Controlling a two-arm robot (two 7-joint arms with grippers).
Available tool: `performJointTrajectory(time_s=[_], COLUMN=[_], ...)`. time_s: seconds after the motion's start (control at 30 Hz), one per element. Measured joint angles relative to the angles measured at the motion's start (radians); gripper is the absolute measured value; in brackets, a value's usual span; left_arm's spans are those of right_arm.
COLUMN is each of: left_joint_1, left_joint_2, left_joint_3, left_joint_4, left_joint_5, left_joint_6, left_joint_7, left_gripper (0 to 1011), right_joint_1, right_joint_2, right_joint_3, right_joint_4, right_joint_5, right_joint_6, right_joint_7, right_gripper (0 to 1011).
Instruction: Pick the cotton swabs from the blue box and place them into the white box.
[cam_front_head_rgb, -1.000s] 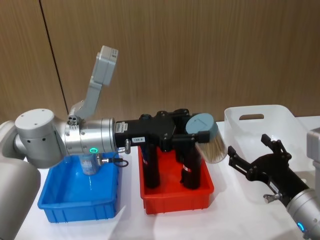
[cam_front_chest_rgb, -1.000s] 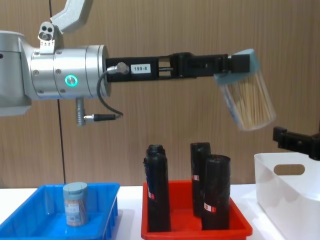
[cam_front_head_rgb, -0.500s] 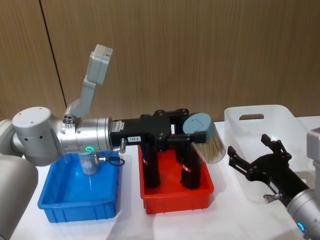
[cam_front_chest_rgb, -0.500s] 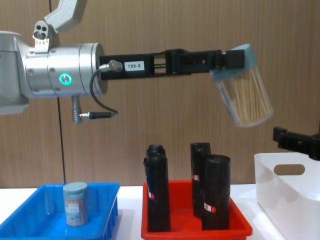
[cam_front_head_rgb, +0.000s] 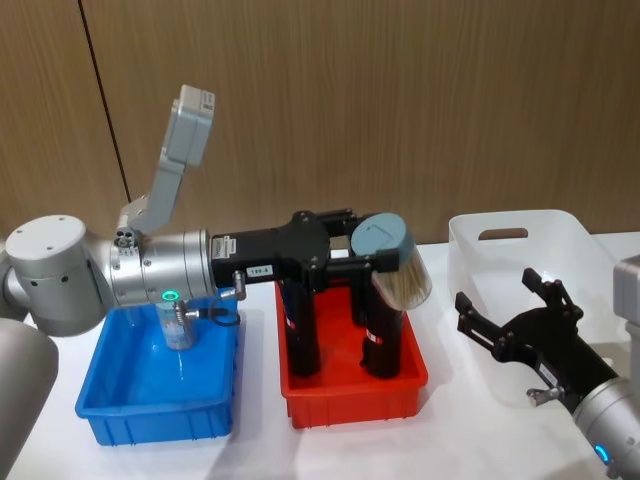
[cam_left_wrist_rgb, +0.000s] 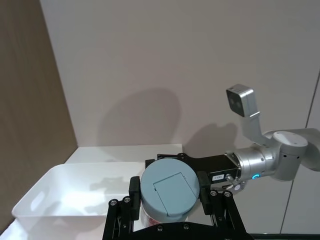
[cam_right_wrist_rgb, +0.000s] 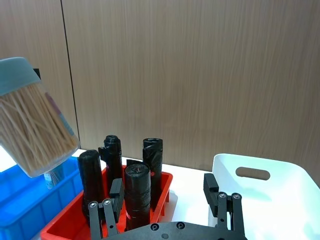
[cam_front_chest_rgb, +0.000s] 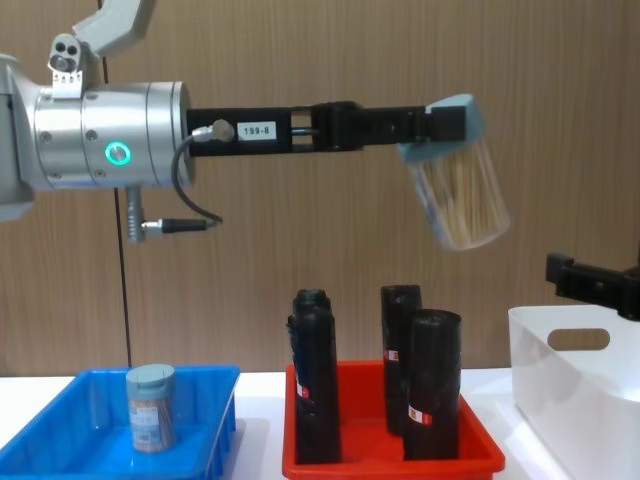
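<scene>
My left gripper (cam_front_head_rgb: 372, 248) is shut on the pale blue lid of a cotton swab jar (cam_front_head_rgb: 398, 268), holding it tilted in the air above the red tray. From the chest, this jar (cam_front_chest_rgb: 460, 195) hangs high and to the left of the white box (cam_front_chest_rgb: 572, 385). The left wrist view looks straight at its lid (cam_left_wrist_rgb: 169, 192), clamped between the two fingers. A second jar of cotton swabs (cam_front_head_rgb: 180, 326) stands upright in the blue box (cam_front_head_rgb: 150, 412). My right gripper (cam_front_head_rgb: 497, 292) hovers open in front of the white box (cam_front_head_rgb: 510, 222), holding nothing.
A red tray (cam_front_head_rgb: 350, 398) with several tall black cylinders (cam_front_chest_rgb: 315, 375) sits between the blue box and the white box, right under the held jar. A wooden wall closes off the back.
The left arm has drawn back to the left, carrying the jar away from the white box. The right gripper has not moved.
</scene>
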Motion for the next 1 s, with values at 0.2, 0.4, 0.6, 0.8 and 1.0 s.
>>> performJointTrajectory(time_s=[0.2,0.4,0.6,0.8,1.0], left_joint_1=[0.016,0.030,0.048,0.063,0.076], left_joint_2=[0.016,0.031,0.048,0.060,0.071], left_joint_3=[-0.004,-0.006,-0.008,-0.009,-0.009], left_joint_4=[-0.037,-0.072,-0.114,-0.147,-0.176], left_joint_5=[0.003,0.004,0.007,0.008,0.002], left_joint_6=[0.011,0.023,0.039,0.053,0.072], left_joint_7=[0.045,0.080,0.130,0.173,0.209], left_gripper=[690,690,690,689,690], right_joint_1=[0.000,0.000,0.000,0.000,0.000], right_joint_2=[0.000,0.000,0.000,0.000,0.000], right_joint_3=[0.000,0.000,0.000,0.000,0.000], right_joint_4=[0.000,0.000,0.000,0.000,0.000], right_joint_5=[0.000,0.000,0.000,0.000,0.000], right_joint_6=[0.000,0.000,0.000,0.000,0.000], right_joint_7=[0.000,0.000,0.000,0.000,0.000], right_gripper=[1002,1002,1002,1002,1002])
